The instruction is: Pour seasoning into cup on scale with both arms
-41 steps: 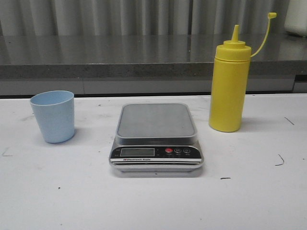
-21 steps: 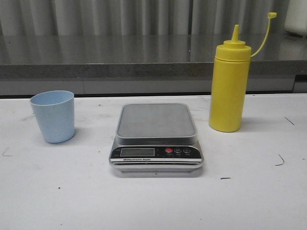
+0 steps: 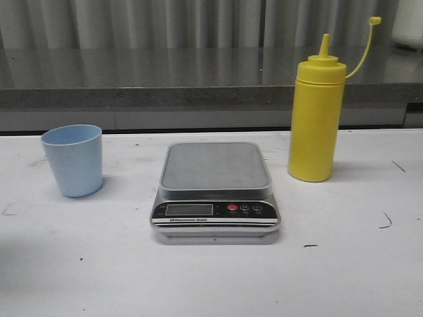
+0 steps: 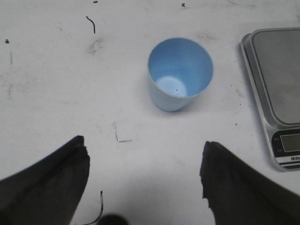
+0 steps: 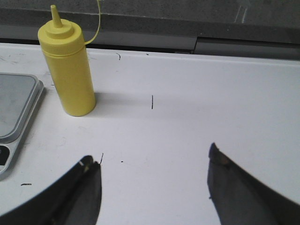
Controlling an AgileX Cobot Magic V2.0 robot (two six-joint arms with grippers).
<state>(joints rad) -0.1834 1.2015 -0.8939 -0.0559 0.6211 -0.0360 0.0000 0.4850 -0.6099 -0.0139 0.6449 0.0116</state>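
You are facing the opening step: the cup (image 3: 73, 160) is standing on the table (image 3: 211, 277) left of the scale (image 3: 215, 191), not on it. Your left gripper (image 4: 143, 176) is hanging wide open and empty, facing it, so bring it in first. Right of the scale the seasoning (image 3: 316, 119) is waiting upright, your right gripper (image 5: 154, 183) open and empty, well short of it

Three cameras: one low in front, one on each wrist.
You face the flat silver-grey digital scale (image 3: 215, 191) head-on; both wrist cameras look down nearer, each catching its edge.
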